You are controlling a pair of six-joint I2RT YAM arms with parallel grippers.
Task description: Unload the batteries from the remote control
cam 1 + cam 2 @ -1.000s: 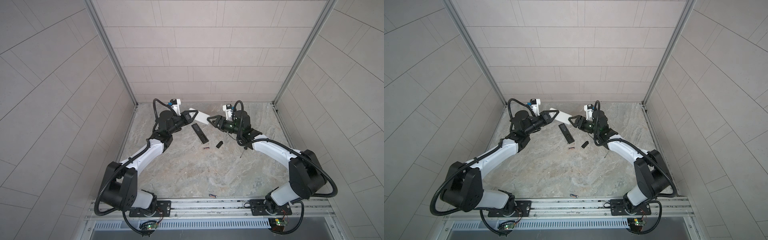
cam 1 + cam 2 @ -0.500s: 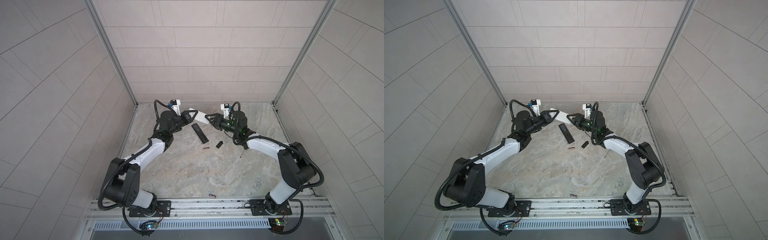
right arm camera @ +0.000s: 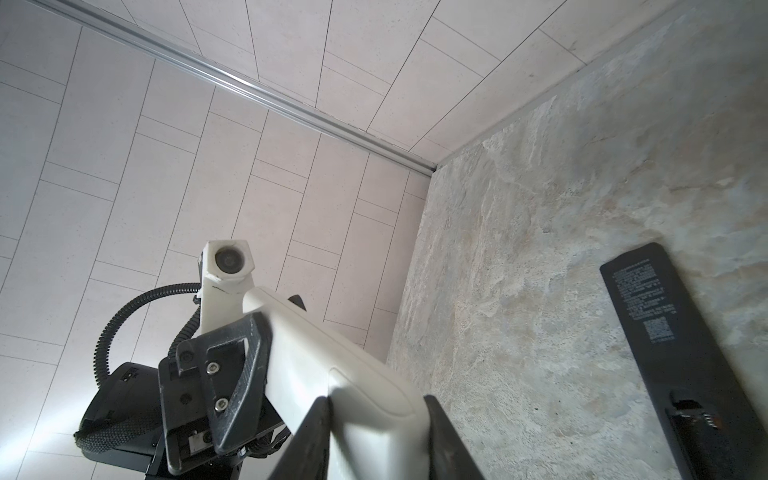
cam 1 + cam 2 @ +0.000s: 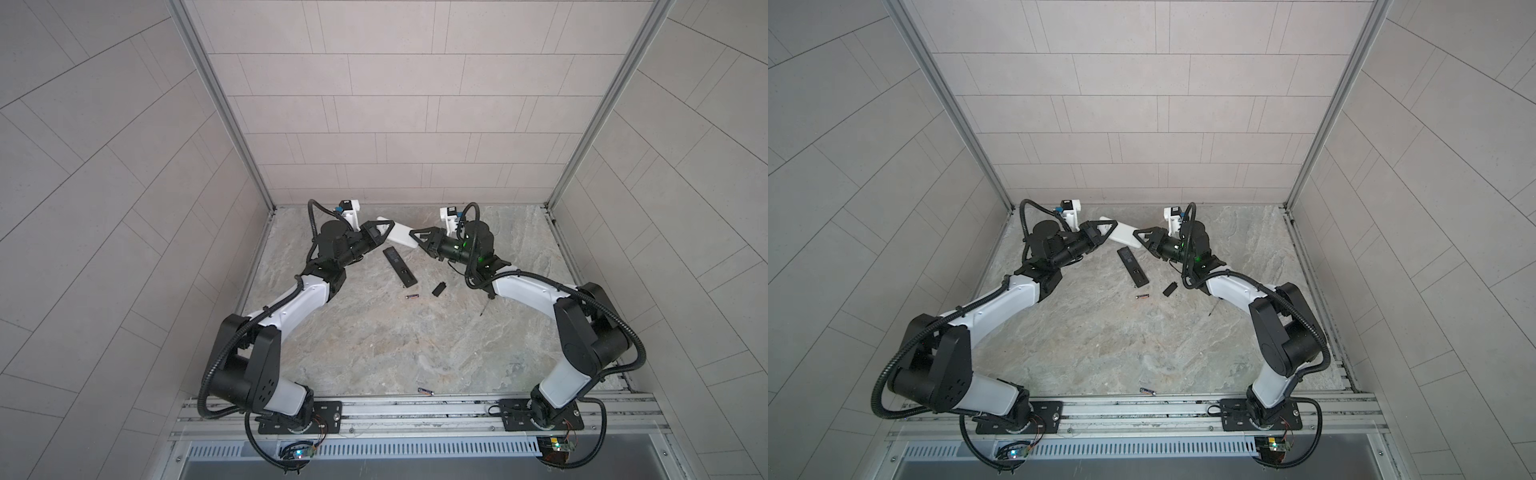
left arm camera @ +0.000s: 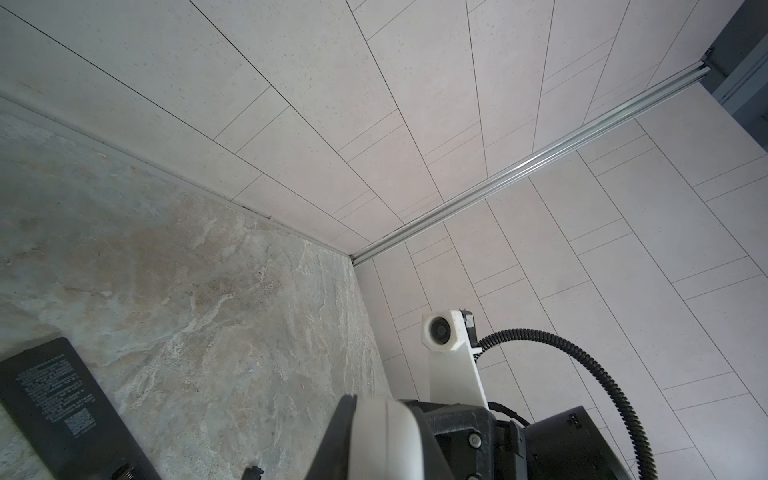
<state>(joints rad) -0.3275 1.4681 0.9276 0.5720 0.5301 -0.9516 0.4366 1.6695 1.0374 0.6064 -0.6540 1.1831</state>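
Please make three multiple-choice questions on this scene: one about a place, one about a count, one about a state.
1. Where does the black remote lie? A. on the table between the arms B. in a claw C. leaning on the wall
2. How many loose batteries lie on the table? A. none B. two C. five
3. The white remote is A. flat on the table B. gripped by both claws C. gripped by one claw

Key: 1 A, it lies flat there; 2 B, one beside the black remote, one near the front edge; 3 B, left claw and right claw each clamp it.
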